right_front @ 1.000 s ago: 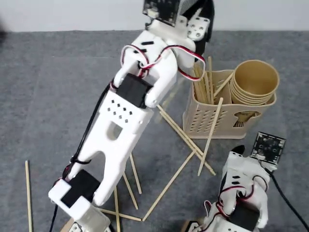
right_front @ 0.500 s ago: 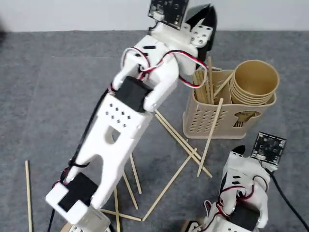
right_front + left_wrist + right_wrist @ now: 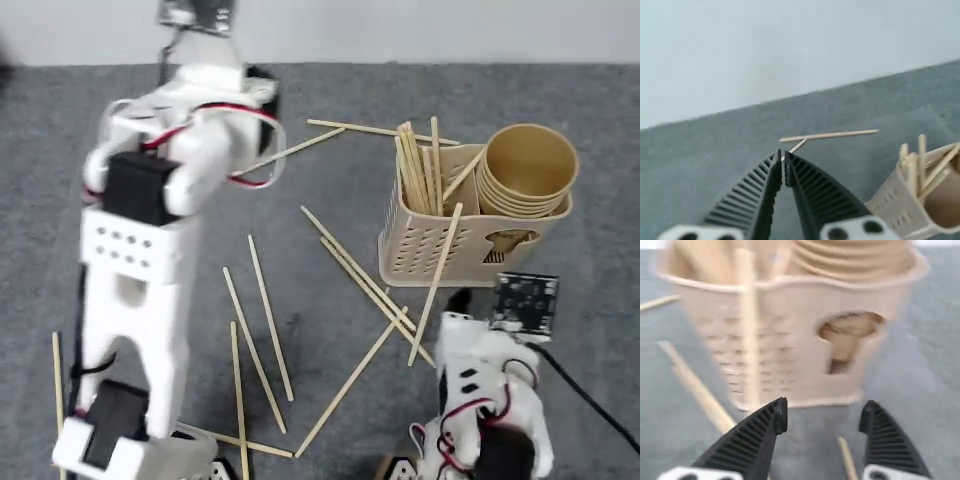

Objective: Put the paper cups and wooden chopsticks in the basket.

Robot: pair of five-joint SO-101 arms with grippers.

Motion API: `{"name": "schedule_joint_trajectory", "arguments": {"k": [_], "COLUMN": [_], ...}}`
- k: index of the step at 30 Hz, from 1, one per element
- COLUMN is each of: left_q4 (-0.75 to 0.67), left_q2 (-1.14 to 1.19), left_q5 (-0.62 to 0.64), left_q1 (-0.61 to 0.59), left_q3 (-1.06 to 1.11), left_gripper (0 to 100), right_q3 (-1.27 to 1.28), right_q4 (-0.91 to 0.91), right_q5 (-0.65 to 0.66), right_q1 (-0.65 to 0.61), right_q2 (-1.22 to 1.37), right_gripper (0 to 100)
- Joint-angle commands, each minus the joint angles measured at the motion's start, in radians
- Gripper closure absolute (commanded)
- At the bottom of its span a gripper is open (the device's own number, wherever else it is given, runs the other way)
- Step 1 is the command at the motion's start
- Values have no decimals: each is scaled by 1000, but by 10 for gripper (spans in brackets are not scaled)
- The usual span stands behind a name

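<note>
**Jaws nearly closed on the left, wide apart on the right**

Seen from its own wrist camera, the left gripper [image 3: 783, 161] has its two ribbed jaws pressed almost together, with a thin slit between them. The end of one chopstick [image 3: 799, 145] shows just past the tips. The jaws do not touch it; it lies on the mat well beyond them. In the high view the left arm [image 3: 140, 270] stands along the left side of the frame, well apart from the basket [image 3: 440, 245].

The right gripper [image 3: 825, 415] holds its jaws spread wide with nothing between them, facing the front wall of the basket close by. In the high view the right arm [image 3: 490, 400] sits at the lower right, just below the basket.

At the right of centre, the basket holds the stacked paper cups [image 3: 527, 165] in its right part and a bundle of upright chopsticks [image 3: 420, 175] in its left part. One leaning chopstick [image 3: 437, 280] rests against the basket's outer front.

More loose chopsticks [image 3: 360, 270] lie on the grey mat [image 3: 330, 200]: a crossed group left of and below the basket, several [image 3: 268, 318] in the lower centre, two at the upper centre [image 3: 380, 131], and one at the far lower left edge [image 3: 57, 400].
</note>
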Motion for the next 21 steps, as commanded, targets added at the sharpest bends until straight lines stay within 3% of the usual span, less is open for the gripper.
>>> {"name": "schedule_joint_trajectory", "arguments": {"k": [1, 8, 21], "left_q4": [72, 141, -89], "left_q2": [-89, -114, -120], "left_q5": [-6, -5, -3], "left_q1": [-72, -153, -153], "left_q3": [-8, 19, 354], "left_gripper": [988, 988, 988], "right_q3": [-83, -51, -54], "right_q4": [4, -61, -298], "right_q5": [-25, -28, -80], "right_q1": [-122, -189, -186], "right_q2": [5, 31, 495], "right_gripper": [848, 790, 790]}}
